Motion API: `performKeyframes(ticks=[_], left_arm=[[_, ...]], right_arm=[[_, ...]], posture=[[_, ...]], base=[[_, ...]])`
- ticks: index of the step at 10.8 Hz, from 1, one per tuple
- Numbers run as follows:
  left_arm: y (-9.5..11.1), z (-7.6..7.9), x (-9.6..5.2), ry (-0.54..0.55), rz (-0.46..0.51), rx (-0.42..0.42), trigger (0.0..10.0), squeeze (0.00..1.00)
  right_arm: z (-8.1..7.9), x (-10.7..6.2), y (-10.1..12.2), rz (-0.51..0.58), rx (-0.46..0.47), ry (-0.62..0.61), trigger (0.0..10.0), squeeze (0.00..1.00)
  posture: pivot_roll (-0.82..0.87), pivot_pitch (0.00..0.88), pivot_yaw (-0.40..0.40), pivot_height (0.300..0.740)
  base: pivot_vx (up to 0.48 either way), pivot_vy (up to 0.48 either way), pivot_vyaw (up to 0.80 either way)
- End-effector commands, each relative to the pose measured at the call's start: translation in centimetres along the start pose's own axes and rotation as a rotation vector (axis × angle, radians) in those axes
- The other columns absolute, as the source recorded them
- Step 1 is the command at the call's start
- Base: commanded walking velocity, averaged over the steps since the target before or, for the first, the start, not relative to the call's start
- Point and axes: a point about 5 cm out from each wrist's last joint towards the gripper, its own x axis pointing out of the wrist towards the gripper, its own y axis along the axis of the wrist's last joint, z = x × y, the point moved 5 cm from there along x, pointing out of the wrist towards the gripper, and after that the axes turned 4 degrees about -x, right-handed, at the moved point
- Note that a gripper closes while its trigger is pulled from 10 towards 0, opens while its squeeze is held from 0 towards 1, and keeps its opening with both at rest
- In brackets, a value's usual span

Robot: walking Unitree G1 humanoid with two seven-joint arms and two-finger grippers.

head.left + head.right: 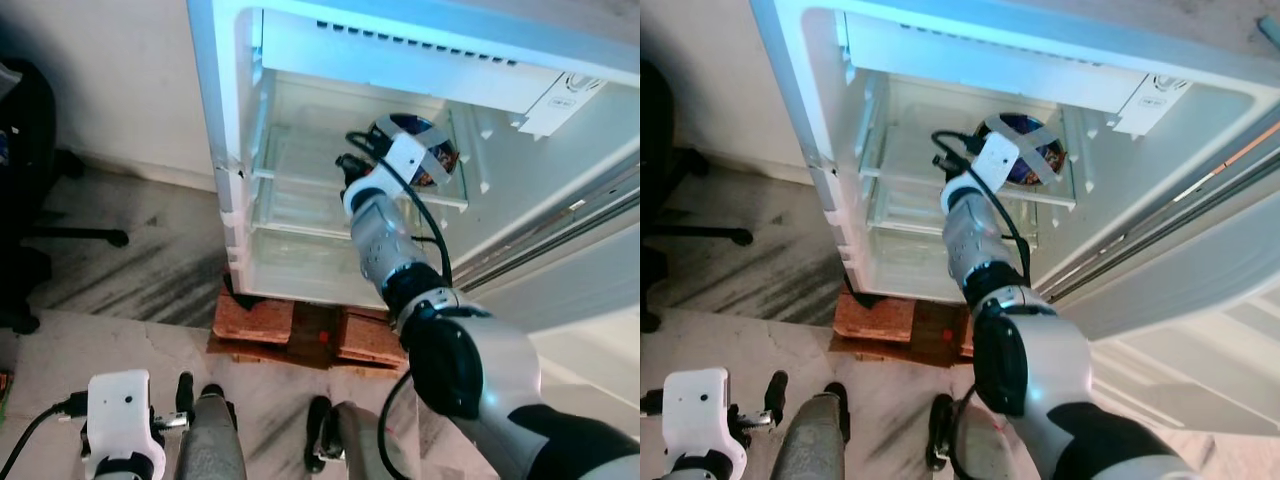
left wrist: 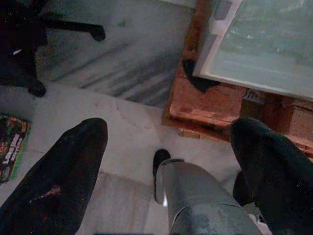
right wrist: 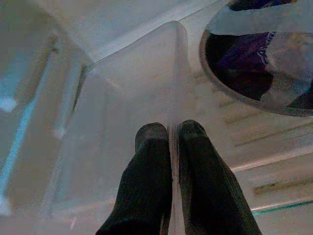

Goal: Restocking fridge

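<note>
So the round foil-looking container (image 1: 425, 150) with the clear lid and purple/dark stuff inside is sitting on the upper glass shelf (image 1: 300, 165) of the open fridge (image 1: 230, 120), over toward the right side of that shelf. The right end effector (image 3: 168, 134) is inside the fridge just beside it, a bit to the container's left, with its two black fingers closed on the wall of a clear plastic bin. From the right wrist camera the container is cut off at the edge, so you only get part of the rim and a blurry label, can't read it. What the fingertips are resting against is the clear bin's edge. The left end effector (image 2: 168, 161) hangs low over the marble floor (image 1: 120, 270) with fingers spread wide, empty. The fridge sits on some reddish bricks (image 1: 255, 322). An office chair base (image 1: 60, 235) is off to the left, mostly in shadow
</note>
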Motion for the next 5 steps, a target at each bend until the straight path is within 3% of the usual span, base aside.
performKeyframes(ticks=[1,4,5], left_arm=[[-0.3,0.0,-0.5,0.008,-0.018,0.005,10.0,0.00],[-0.3,0.0,-1.1,0.028,-0.022,-0.008,10.0,0.00],[-0.3,0.0,-1.4,0.032,-0.024,-0.013,10.0,0.00]], right_arm=[[-0.7,-0.3,-1.7,-0.049,0.041,-0.021,10.0,0.00],[-1.9,-0.5,-2.4,-0.089,0.145,-0.042,10.0,0.00],[-2.6,-0.6,-2.5,-0.091,0.158,-0.025,10.0,0.81]], posture=[[0.38,0.328,-0.175,0.740],[0.40,0.351,-0.197,0.740],[0.40,0.358,-0.203,0.740]], base=[[0.000,0.000,0.00],[0.000,0.000,0.00],[0.000,0.000,0.00]])
